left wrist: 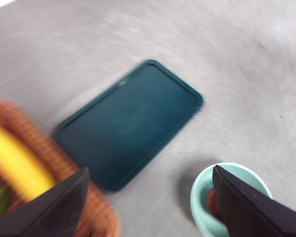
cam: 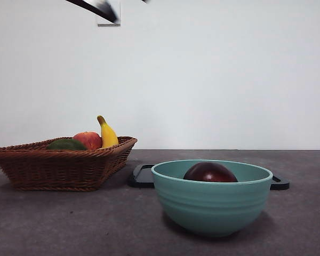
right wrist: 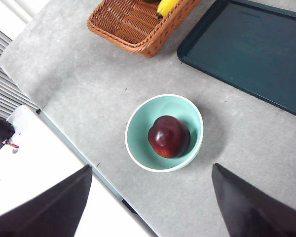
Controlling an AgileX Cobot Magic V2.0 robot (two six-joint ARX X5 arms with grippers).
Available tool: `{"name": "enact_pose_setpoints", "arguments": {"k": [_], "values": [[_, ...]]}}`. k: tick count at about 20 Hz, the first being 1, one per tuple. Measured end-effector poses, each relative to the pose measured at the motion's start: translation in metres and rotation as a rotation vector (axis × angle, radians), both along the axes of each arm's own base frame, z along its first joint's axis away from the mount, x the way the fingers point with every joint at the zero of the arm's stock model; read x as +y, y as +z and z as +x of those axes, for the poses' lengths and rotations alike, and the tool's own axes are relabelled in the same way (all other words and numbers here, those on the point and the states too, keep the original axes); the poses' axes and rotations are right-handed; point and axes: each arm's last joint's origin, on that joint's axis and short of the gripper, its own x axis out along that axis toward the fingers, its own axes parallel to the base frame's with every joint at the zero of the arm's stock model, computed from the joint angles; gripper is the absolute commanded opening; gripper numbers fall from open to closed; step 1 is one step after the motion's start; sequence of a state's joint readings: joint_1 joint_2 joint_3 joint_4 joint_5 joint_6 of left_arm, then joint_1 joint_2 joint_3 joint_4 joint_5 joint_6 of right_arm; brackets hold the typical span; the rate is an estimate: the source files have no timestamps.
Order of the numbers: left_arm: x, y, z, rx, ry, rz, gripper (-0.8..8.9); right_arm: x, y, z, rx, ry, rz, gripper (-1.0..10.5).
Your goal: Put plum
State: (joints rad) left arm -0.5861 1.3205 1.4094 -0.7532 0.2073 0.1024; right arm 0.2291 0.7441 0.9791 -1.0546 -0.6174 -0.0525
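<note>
while the plum (right wrist: 168, 136) lies in the bowl (right wrist: 138, 128) | right pincer (right wrist: 150, 197) high above it, jaws apart, empty

My left gripper (left wrist: 148, 207) is held high above the bench, jaws spread wide apart with nothing between them; its wrist picture is smeared with motion blur. My right gripper (right wrist: 150, 207) also hangs well up, looking down at a slant, its two black jaws parted wide and empty. In the front view only one dark, blurred arm tip (cam: 98, 8) shows at the top edge, left of centre, slanting down to the right; I cannot tell which of my arms it is.
</note>
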Motion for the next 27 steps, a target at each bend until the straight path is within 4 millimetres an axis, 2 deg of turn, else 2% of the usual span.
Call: {"name": "enact_pose_setpoints", "arguments": {"k": [4, 6, 8, 11, 14, 16, 27], "values": [[0.05, 0.006, -0.009, 0.026, 0.127, -0.032, 4.04, 0.0, 0.0, 0.0, -0.005, -0.001, 0.0, 3.9], [0.066, -0.002, -0.019, 0.063, 0.123, -0.068, 4.04, 0.0, 0.0, 0.001, -0.01, -0.012, -0.011, 3.9], [0.074, -0.019, -0.031, 0.112, 0.112, -0.08, 4.04, 0.0, 0.001, 0.002, -0.021, -0.013, -0.009, 3.9], [0.077, -0.057, -0.052, 0.281, -0.003, -0.133, 4.03, 0.0, 0.001, 0.002, -0.022, -0.013, -0.009, 3.9], [0.076, -0.079, -0.07, 0.457, -0.149, -0.215, 4.01, 0.0, 0.001, 0.002, -0.023, -0.014, -0.009, 3.9], [0.076, -0.083, -0.076, 0.501, -0.168, -0.199, 4.01, 0.0, 0.001, 0.002, -0.023, -0.014, -0.009, 3.9], [0.077, -0.083, -0.076, 0.488, -0.18, -0.192, 4.01, 0.002, -0.005, 0.012, 0.048, -0.019, -0.021, 3.9]]}}
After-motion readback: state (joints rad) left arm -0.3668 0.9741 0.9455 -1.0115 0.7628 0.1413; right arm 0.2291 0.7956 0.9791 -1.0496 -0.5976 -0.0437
